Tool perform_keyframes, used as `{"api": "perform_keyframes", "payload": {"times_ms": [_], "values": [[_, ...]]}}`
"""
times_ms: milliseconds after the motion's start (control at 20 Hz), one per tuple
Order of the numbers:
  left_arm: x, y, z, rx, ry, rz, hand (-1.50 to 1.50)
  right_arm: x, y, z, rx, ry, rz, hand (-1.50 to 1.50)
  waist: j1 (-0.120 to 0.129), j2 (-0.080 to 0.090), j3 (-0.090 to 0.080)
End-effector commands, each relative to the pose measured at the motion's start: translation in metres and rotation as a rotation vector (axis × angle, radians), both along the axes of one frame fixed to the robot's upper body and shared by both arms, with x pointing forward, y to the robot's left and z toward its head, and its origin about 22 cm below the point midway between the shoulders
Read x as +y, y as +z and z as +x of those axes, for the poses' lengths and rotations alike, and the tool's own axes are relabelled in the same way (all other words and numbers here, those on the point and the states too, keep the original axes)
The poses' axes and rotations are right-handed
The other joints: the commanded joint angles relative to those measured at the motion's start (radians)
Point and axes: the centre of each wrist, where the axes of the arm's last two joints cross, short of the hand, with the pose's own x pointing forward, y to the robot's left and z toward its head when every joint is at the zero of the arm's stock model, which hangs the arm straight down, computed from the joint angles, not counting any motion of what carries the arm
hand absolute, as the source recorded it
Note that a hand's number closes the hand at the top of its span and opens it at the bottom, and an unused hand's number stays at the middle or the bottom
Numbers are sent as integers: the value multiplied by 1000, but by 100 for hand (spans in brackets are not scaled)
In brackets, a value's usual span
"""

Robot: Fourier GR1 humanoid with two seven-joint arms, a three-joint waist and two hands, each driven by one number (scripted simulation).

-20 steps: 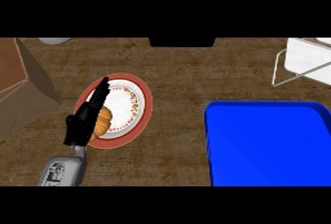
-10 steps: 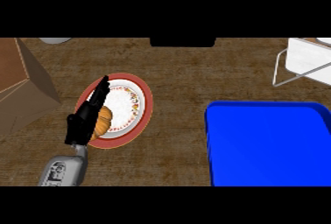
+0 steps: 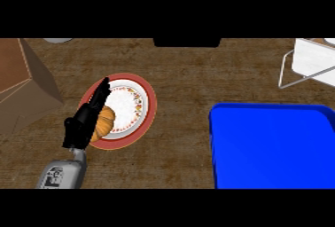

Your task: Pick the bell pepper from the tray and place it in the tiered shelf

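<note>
The only thing we can take for the bell pepper is an orange, ridged lump (image 3: 105, 124), and we cannot tell for sure that it is one. It lies on a round white plate with a red rim (image 3: 149, 104), just to the right of the black left hand (image 3: 81, 127) and touching the side of its palm. The hand's fingers (image 3: 101, 93) are straight and held together, pointing up and away over the plate's left edge, past the lump and not curled round it; the thumb sticks out on the far side. Below the fingers the grey forearm (image 3: 63, 173) runs to the lower edge. Left of the fingers stands a brown cardboard box (image 3: 26, 88). Well to their right, on the brown wooden counter (image 3: 196, 71), lies the blue rectangular tray (image 3: 274, 146). Beyond it, in the far right corner, sits the white wire-framed shelf (image 3: 314, 62).
</note>
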Motion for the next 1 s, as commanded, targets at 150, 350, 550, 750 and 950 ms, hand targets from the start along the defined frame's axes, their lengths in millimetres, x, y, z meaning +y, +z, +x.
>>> {"api": "perform_keyframes", "payload": {"times_ms": [150, 350, 550, 750, 950], "values": [[11, 0, 12, -11, 9, -24, 0, -22, -10, 8, -234, 80, 135, 150, 1, 3, 0], [-1, -2, 4, 4, 2, -17, 0, -55, -28, 7, -234, 99, 143, 150, 3, 2, 0], [0, 12, -2, -14, -11, 0, 0, -57, -25, 14, -208, 108, 138, 150, 6, 0, 0], [2, -10, 1, 0, -4, -5, 0, -97, -44, -4, -59, -150, 93, 150, -7, 4, -3], [6, -5, -1, 16, -6, 2, 0, -102, -46, -7, -85, -220, 126, -150, -6, -3, -1]]}}
